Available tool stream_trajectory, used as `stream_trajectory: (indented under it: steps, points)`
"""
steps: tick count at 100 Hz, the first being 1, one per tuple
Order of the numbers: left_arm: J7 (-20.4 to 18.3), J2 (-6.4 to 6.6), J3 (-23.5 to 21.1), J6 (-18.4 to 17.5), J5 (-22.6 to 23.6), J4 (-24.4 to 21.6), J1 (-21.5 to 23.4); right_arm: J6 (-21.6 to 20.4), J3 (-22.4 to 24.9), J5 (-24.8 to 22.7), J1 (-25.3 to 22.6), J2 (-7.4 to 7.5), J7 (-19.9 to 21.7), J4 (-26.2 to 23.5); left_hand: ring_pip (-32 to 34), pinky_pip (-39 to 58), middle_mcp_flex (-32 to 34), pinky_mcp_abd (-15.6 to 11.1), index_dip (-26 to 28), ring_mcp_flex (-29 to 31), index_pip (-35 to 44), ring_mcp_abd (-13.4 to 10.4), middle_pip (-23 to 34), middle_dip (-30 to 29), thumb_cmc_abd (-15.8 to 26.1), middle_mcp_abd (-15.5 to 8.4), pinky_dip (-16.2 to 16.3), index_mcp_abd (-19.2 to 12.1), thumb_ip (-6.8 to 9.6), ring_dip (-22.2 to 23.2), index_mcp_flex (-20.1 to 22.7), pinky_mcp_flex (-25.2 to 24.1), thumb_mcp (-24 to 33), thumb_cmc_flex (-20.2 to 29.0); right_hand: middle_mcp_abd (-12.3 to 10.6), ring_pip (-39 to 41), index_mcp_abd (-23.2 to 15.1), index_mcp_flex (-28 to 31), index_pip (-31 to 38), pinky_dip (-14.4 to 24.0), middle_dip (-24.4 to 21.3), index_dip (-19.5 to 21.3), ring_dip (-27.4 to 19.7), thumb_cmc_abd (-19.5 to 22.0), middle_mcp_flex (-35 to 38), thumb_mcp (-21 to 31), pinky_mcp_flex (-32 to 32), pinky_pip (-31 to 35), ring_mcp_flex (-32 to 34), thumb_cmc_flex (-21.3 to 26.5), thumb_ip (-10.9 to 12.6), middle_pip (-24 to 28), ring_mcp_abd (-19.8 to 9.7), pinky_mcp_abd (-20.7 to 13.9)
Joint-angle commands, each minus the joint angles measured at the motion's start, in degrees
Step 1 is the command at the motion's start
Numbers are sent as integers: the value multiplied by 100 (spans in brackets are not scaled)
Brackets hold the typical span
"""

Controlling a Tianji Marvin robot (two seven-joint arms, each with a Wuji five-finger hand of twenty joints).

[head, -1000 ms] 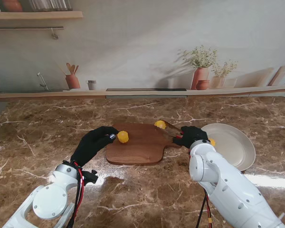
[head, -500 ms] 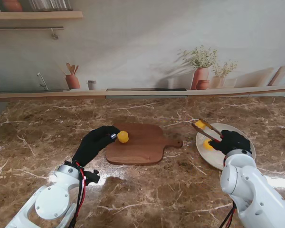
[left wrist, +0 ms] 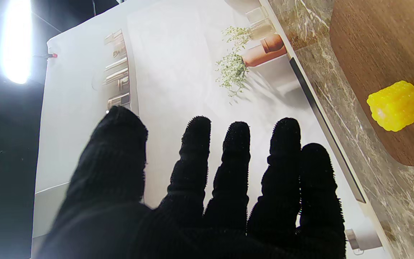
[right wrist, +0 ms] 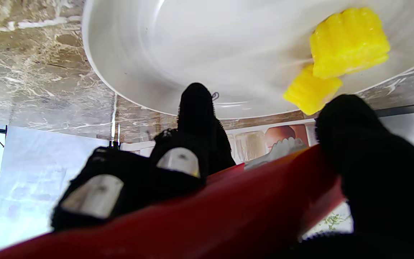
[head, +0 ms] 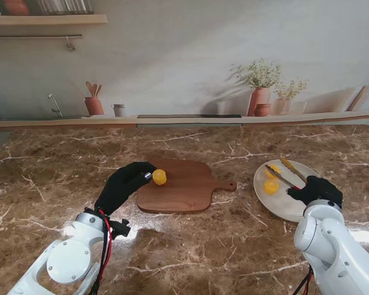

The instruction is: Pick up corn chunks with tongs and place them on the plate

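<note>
A: Right hand (head: 317,189) is clamped on the tongs (head: 285,173), arms spread over the plate (head: 307,208). Two corn chunks (head: 271,186) sit at the plate's nine o'clock.

B: Left hand (head: 123,185) is empty, fingers apart, just beside the last corn chunk (head: 159,177) at the cutting board (head: 181,193)'s ten o'clock.

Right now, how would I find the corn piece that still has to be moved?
Look for the brown wooden cutting board in the middle of the marble table. The corn chunk sits at its left edge, by the left hand. It's alone; the others lie on the white plate.
</note>
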Motion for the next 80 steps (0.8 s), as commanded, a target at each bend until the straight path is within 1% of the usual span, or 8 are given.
stream_trajectory:
  steps: [1, 10, 20, 37, 47, 57, 65, 80]
  points:
    - [-7, -3, -6, 26, 30, -34, 28, -69, 33, -13, -99, -20, 137, -111, -145, -127, -178, -341, 66, -102, -61, 16, -69, 4, 173, -82, 104, -36, 224, -68, -100, -49, -187, 55, -3, 856, 120, -84, 83, 699, 69, -111, 314, 221, 51, 119, 338, 2019, 461, -26, 142, 163, -854, -1296]
    - [-27, 4, -19, 36, 46, -51, 30, -236, 49, -3, -193, -33, 71, -259, -148, -127, -175, -342, 66, -103, -63, 7, -70, 4, 176, -81, 104, -32, 224, -71, -102, -48, -186, 50, -5, 856, 107, -84, 97, 698, 65, -114, 315, 214, 40, 20, 338, 2014, 461, -11, 171, 169, -854, -1300]
    - [-90, 18, -32, 76, 44, -66, 25, -544, -1, 1, -296, -37, 44, -475, -157, -137, -185, -345, 64, -114, -71, 10, -74, 2, 177, -89, 100, -25, 224, -75, -109, -58, -184, 50, 1, 852, 116, -90, 98, 696, 57, -120, 312, 263, 37, -18, 338, 2018, 461, -25, 198, 168, -837, -1285]
    - [-168, 35, -43, 150, 57, -98, 4, -1069, -408, -50, -219, -5, 129, -658, -162, -146, -192, -352, 64, -120, -74, 1, -72, 2, 180, -93, 98, -36, 224, -78, -113, -66, -185, 49, 7, 852, 121, -111, 72, 691, 42, -135, 308, 361, 7, -38, 338, 2020, 461, -103, 229, 144, -834, -1274]
    - [-221, 47, -63, 208, 60, -127, -1, -1237, -782, -4, 59, 18, 229, -594, -157, -142, -188, -355, 67, -113, -68, -13, -66, 4, 180, -99, 100, -39, 223, -76, -111, -61, -185, 49, 6, 853, 137, -119, 57, 689, 39, -140, 306, 379, 0, -12, 337, 2021, 461, -117, 244, 137, -834, -1273]
    - [-298, 64, -99, 288, 70, -167, -6, -1304, -1221, 74, 441, 29, 297, -445, -155, -139, -196, -359, 69, -109, -63, -15, -66, 3, 179, -106, 102, -42, 223, -76, -116, -53, -186, 48, 2, 853, 127, -129, 45, 687, 37, -142, 305, 396, -17, 20, 337, 2022, 461, -140, 251, 128, -834, -1272]
    - [-369, 79, -134, 373, 73, -210, -18, -1275, -1615, 194, 810, 39, 431, -271, -153, -139, -192, -361, 70, -110, -57, -17, -62, 4, 181, -109, 102, -54, 223, -75, -114, -51, -185, 47, 1, 843, 139, -160, 27, 686, 36, -144, 300, 413, -52, 35, 337, 2022, 459, -175, 250, 115, -835, -1272]
    - [-530, 112, -206, 552, 78, -322, -45, -1186, -2386, 539, 1554, 27, 572, 213, -149, -136, -198, -368, 74, -107, -46, -24, -54, 6, 180, -122, 105, -64, 223, -73, -129, -50, -188, 36, -13, 813, 148, -215, 7, 676, 40, -142, 284, 431, -102, 53, 334, 2001, 461, -205, 250, 111, -845, -1280]
